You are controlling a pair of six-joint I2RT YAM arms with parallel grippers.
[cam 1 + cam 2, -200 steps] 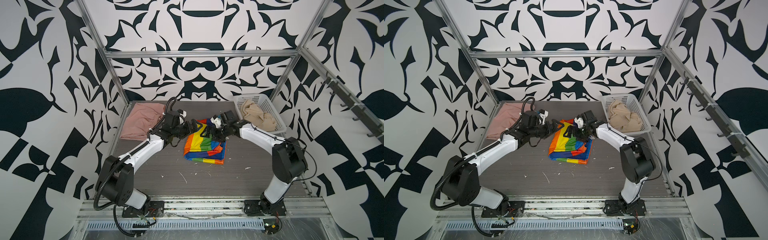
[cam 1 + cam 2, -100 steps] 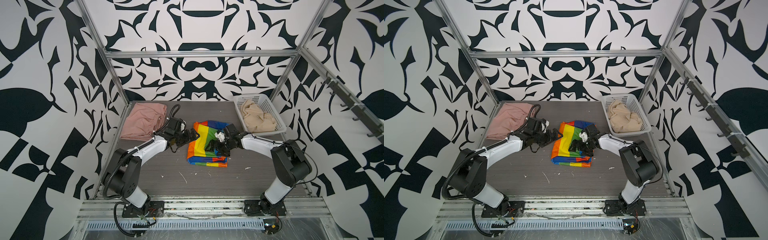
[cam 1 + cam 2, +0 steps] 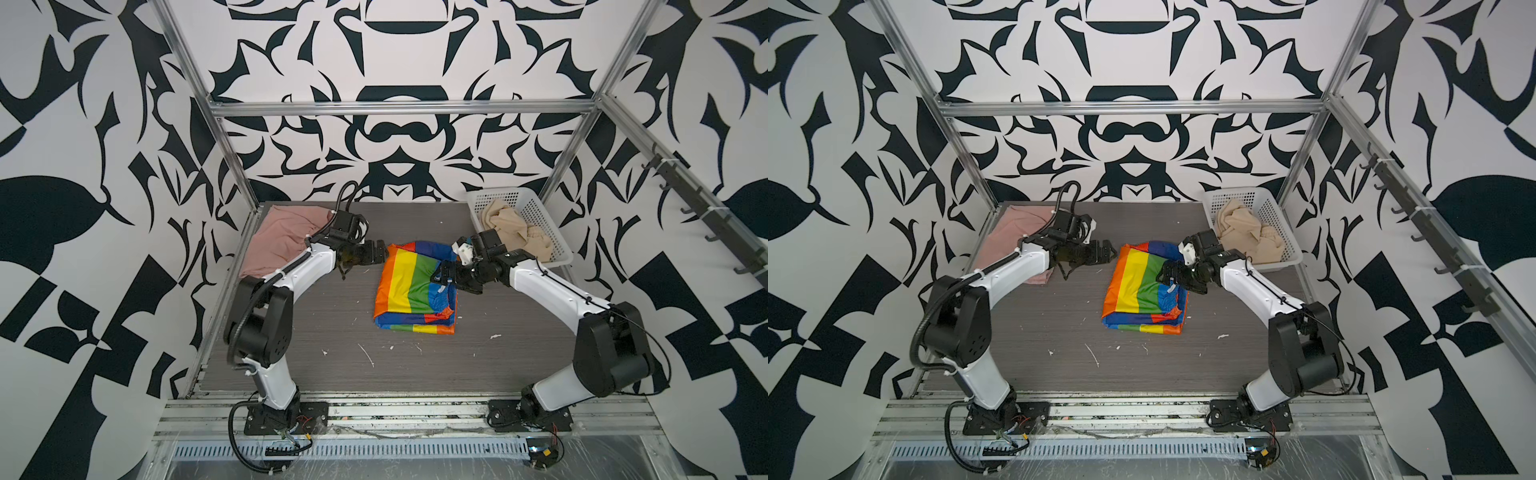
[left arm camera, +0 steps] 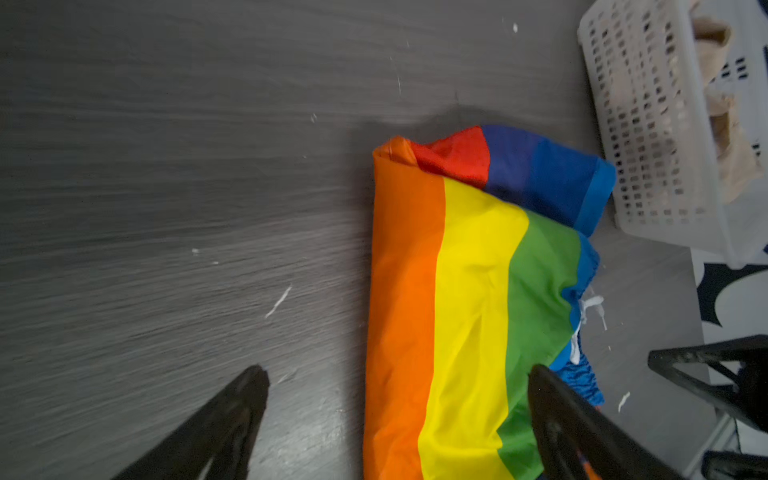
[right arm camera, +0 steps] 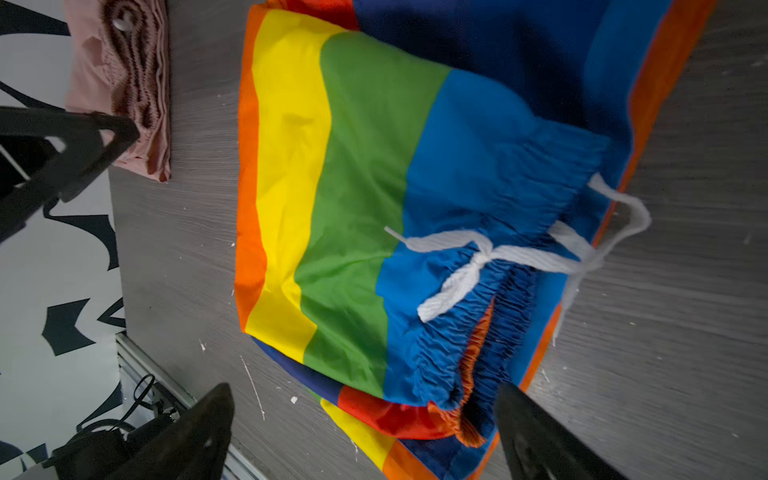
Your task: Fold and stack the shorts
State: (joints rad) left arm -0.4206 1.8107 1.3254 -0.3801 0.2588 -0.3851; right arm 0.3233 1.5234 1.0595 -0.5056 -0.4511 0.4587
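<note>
Left gripper [image 3: 380, 252] and right gripper [image 3: 442, 277], jaws wide and empty, flank the folded shiny rainbow-striped shorts [image 3: 409, 286] on the grey tabletop [image 3: 415, 365], seemingly ready for stacking on the salmon-pink cloth shorts [image 3: 282, 241]; crumpled beige shorts [image 3: 515, 230] wait in the white perforated basket [image 3: 536, 208]

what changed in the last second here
The left pincer drew back off the rainbow shorts and is now beside their far left edge. The right pincer slid nearer and rightward, over their right edge. Both stayed open, holding nothing. The rainbow shorts stayed folded but shifted slightly nearer and rightward; the pink shorts and the beige shorts in the basket did not move.
</note>
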